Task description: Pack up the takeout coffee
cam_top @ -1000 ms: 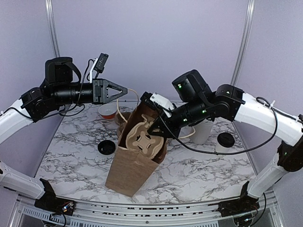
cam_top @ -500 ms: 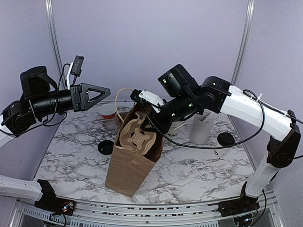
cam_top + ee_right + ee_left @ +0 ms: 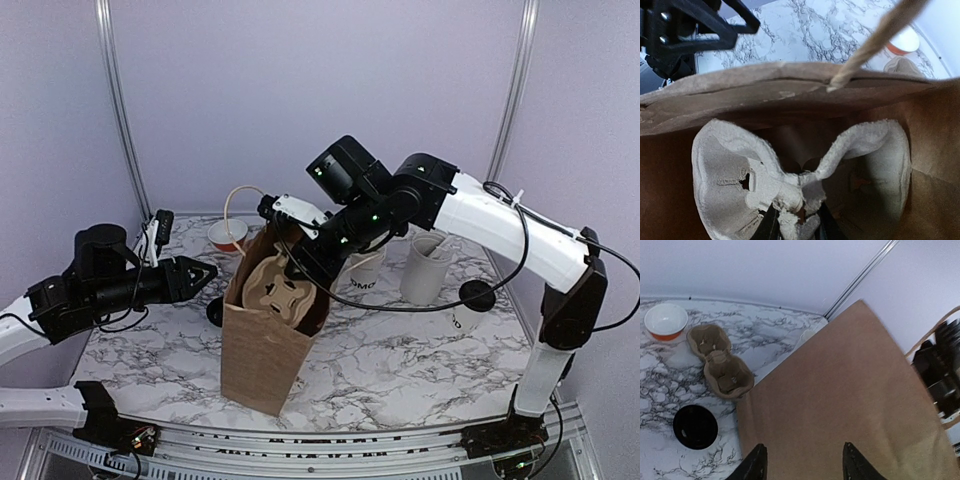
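Note:
The takeout coffee (image 3: 474, 300), a white cup under a black lid, stands at the table's right, far from both grippers. In the middle a brown paper bag (image 3: 255, 350) stands upright. A pulp cup carrier (image 3: 270, 285) sits in its mouth. My right gripper (image 3: 300, 262) reaches into the bag, shut on the carrier's centre post (image 3: 792, 197). The carrier's cup wells (image 3: 725, 165) hold nothing. My left gripper (image 3: 197, 275) hangs low at the bag's left side, open. The bag's flat wall (image 3: 840, 400) lies just ahead of its fingers (image 3: 759, 465), and nothing is gripped.
A lidless lettered white cup (image 3: 362, 272) and a frosted tumbler (image 3: 425, 265) stand behind the bag. A red-and-white bowl (image 3: 666, 320), a second pulp carrier (image 3: 720, 367) and a loose black lid (image 3: 695, 426) lie to the left. The bag's rope handle (image 3: 235, 200) arches up.
My left gripper opened, left the bag's handle and swung down beside the bag's left wall. The right arm moved left with the carrier, and the bag stands straighter.

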`<state>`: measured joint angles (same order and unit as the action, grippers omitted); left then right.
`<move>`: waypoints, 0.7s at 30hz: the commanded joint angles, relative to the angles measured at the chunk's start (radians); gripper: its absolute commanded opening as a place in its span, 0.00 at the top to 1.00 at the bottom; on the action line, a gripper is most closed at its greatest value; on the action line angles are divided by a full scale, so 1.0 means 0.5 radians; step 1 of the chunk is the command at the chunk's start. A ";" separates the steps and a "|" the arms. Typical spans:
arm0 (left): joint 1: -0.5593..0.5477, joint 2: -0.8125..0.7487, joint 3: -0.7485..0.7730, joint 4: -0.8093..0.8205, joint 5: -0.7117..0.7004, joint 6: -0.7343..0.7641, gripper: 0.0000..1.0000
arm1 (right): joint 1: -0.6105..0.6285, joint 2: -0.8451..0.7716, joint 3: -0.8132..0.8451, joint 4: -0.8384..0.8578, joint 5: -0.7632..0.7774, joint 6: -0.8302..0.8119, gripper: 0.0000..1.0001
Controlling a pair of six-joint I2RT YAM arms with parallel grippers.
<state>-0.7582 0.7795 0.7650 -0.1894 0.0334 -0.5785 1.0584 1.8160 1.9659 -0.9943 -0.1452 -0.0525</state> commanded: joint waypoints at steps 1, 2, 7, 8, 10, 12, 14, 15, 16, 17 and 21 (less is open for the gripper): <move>0.007 0.092 -0.264 0.059 -0.020 -0.156 0.50 | 0.024 0.063 0.146 -0.104 0.030 0.009 0.81; 0.007 0.120 -0.308 0.102 -0.004 -0.170 0.52 | 0.027 0.075 0.162 -0.118 0.034 0.007 0.81; 0.002 0.241 -0.467 0.255 0.087 -0.237 0.56 | 0.051 0.148 0.230 -0.185 0.083 0.006 0.82; -0.002 0.264 -0.494 0.285 0.107 -0.248 0.57 | 0.054 0.159 0.239 -0.196 0.096 0.005 0.82; -0.014 0.308 -0.544 0.347 0.135 -0.267 0.57 | 0.063 0.173 0.251 -0.207 0.122 0.005 0.82; -0.030 0.354 -0.588 0.409 0.165 -0.288 0.58 | 0.067 0.189 0.262 -0.222 0.142 0.005 0.82; -0.042 0.403 -0.631 0.468 0.195 -0.312 0.59 | 0.076 0.210 0.287 -0.250 0.172 0.002 0.82; -0.051 0.425 -0.647 0.498 0.206 -0.324 0.60 | 0.080 0.223 0.307 -0.264 0.185 0.000 0.82; -0.065 0.445 -0.656 0.528 0.215 -0.334 0.60 | 0.086 0.238 0.329 -0.278 0.197 -0.006 0.82; -0.079 0.469 -0.666 0.554 0.218 -0.341 0.60 | 0.089 0.250 0.353 -0.291 0.206 -0.010 0.82; -0.141 0.594 -0.668 0.663 0.243 -0.355 0.61 | 0.097 0.291 0.432 -0.322 0.212 -0.028 0.83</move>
<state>-0.8032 1.0325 0.4355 0.0360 0.1249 -0.7383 1.0927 1.9381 2.1181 -1.1240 -0.0601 -0.0563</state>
